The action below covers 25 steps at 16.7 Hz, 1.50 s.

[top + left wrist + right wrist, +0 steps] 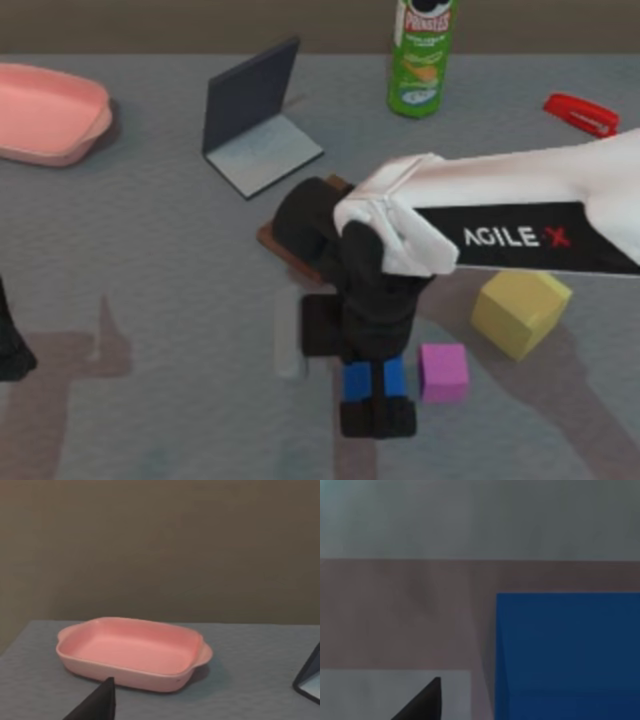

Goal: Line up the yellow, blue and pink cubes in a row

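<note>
The blue cube (358,380) sits near the table's front middle, mostly covered by my right gripper (377,415), which hangs straight over it. In the right wrist view the blue cube (567,655) fills one side, and a dark fingertip (427,702) stands apart from it with bare table between, so the jaws are open. The small pink cube (443,371) rests just right of the blue one. Further right and slightly back lies the large yellow cube (520,312). My left gripper (10,350) is parked at the left edge, open, with one finger (102,702) showing.
A salmon-pink tray (45,112) (132,652) lies at the back left. An open dark laptop (255,125) stands at the back middle, with a green chips can (421,55) and a red stapler (582,113) to its right. A brown pad (285,245) lies under the right arm.
</note>
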Each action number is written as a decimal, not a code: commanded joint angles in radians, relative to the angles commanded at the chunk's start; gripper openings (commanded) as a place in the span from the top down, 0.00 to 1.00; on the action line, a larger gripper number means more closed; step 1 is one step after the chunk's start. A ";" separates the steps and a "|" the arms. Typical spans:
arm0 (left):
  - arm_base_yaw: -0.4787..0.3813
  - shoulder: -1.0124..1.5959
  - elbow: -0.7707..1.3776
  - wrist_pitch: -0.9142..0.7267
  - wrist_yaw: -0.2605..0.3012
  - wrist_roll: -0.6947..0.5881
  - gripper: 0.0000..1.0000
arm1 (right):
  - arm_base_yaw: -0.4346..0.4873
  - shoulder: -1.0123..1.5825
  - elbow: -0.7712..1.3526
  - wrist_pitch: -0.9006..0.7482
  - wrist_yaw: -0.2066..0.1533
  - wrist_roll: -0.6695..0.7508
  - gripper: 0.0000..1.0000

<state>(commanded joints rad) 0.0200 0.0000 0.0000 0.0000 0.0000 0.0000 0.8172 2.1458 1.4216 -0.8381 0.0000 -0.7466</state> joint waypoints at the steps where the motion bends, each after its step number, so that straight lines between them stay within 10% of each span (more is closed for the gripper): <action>1: 0.000 0.000 0.000 0.000 0.000 0.000 0.00 | 0.000 0.000 0.000 0.000 0.000 0.000 0.00; 17: 0.000 0.000 0.000 0.000 0.000 0.000 0.00 | -0.012 -0.099 0.136 -0.237 0.000 0.012 0.00; 25: 0.000 0.000 0.000 0.000 0.000 0.000 0.00 | -0.375 -0.163 0.031 -0.203 0.001 0.322 0.00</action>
<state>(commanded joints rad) 0.0200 0.0000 0.0000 0.0000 0.0000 0.0000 0.4424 1.9824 1.4527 -1.0410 0.0006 -0.4250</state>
